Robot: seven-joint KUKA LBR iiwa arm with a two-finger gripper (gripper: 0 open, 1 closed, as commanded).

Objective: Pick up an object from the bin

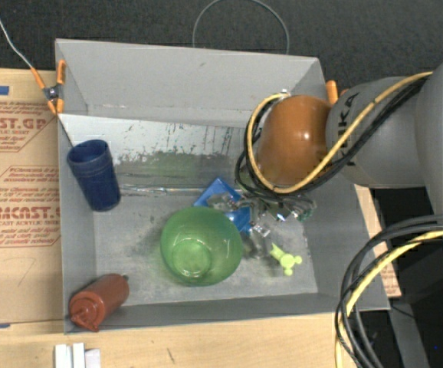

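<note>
A green bowl stands upright and empty on the floor of the grey bin, and everything else is placed from it here. The gripper hangs just off the bowl's right rim, low over the bin floor, under the round orange cover on the wrist. The grey arm, with its yellow and black cables, comes in from farther right of the bowl. Whether the gripper is spread, pressed together or pinching something cannot be told, as its metal parts blur into one cluster there. The thing nearest to it is a blue flat piece, which lies against the bowl's upper right edge and runs under the gripper, with its far end hidden by the metal parts. A small yellow-green toy lies on the floor to the right of the bowl, just below the gripper and apart from the bowl. A dark blue cup stands upright well to the upper left of the bowl, near the bin's left wall. A red-brown bottle lies on its side to the lower left of the bowl, in the bin's corner.
</note>
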